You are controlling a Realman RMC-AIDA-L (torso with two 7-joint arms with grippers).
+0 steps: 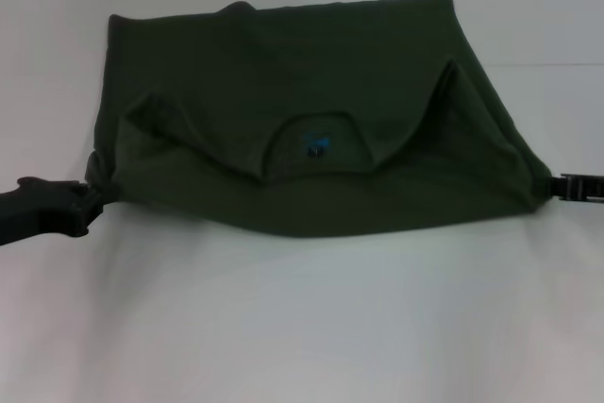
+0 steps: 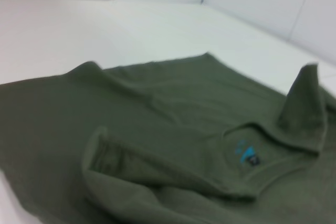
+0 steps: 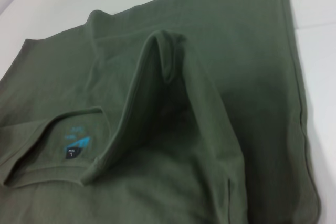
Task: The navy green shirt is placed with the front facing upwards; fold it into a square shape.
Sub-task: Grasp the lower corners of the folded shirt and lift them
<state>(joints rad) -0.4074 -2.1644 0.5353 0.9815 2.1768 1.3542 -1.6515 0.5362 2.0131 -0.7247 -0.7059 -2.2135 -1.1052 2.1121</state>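
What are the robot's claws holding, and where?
Both hold the navy green shirt: left claw pinches its left edge, right claw its right edge.

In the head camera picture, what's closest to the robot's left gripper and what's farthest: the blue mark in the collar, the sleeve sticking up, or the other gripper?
From the left gripper at the navy green shirt's left corner:
1. Blue mark, inside the collar at the middle.
2. Raised sleeve, on the right side.
3. Right gripper, at the far right corner.

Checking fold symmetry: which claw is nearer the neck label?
Left, slightly. The right claw grips the shirt at its right edge; the left claw grips its left edge, a little nearer the neck label.
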